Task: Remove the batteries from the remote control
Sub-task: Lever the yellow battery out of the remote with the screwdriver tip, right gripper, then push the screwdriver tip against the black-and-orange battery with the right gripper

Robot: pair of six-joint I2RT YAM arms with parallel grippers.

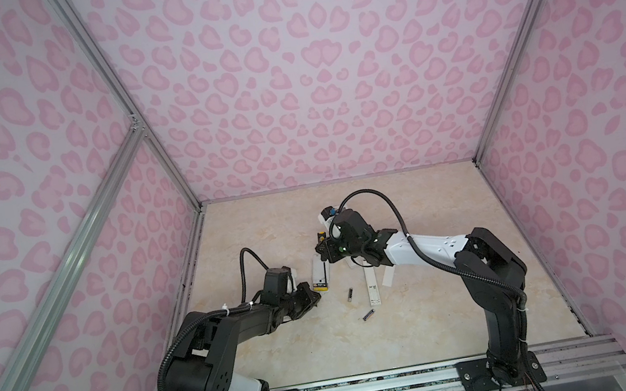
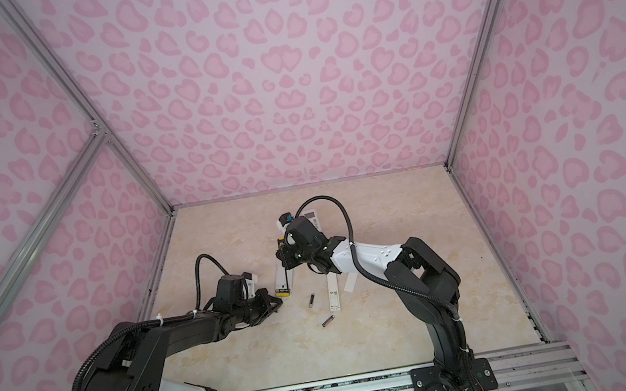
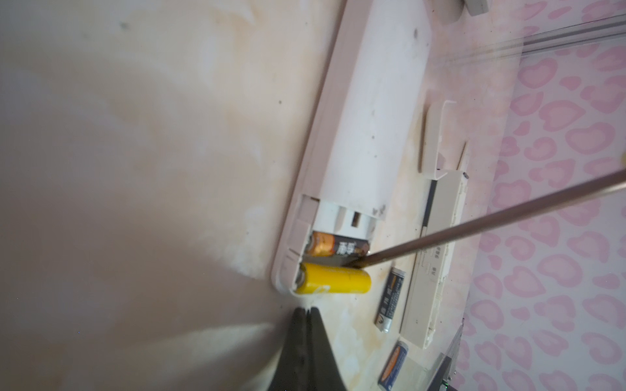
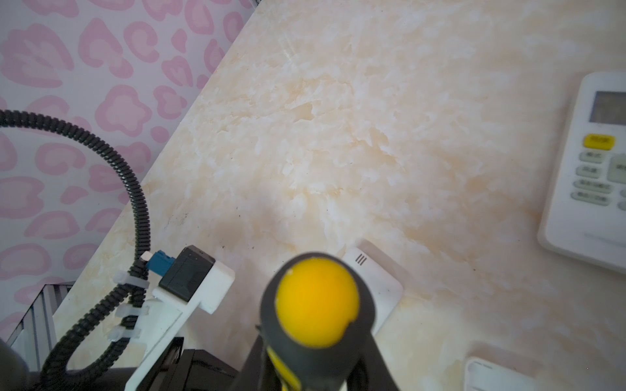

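Left claw [image 3: 306, 309] is clenched with nothing in it. The tips sit just beside the open end of the white remote [image 3: 366, 118]; can't tell if they touch it.

The remote lies back-up on the surface [image 1: 426, 314] with the battery bay uncovered. Two cells are in the bay, side by side across the remote's width. The yellow battery [image 3: 333, 279] is nearest the remote's end and the black-and-gold battery [image 3: 338, 247] is just behind it.

Right claw [image 1: 323, 245] is grasping the black-and-yellow handle of the screwdriver [image 4: 316, 301]. In the left wrist view its shaft slants down and the tip sits between the two cells in the bay.

Two cells lie loose on the surface. The dark battery [image 3: 389, 299] lies between the white remote and a second pale remote [image 3: 433, 257]. The purplish-blue battery [image 1: 368, 315] lies apart, nearer my base.

A loose battery cover [image 3: 435, 138] lies by the far end of the second remote. An AC remote [image 4: 589, 169] with a display and a yellow button lies face-up further back.
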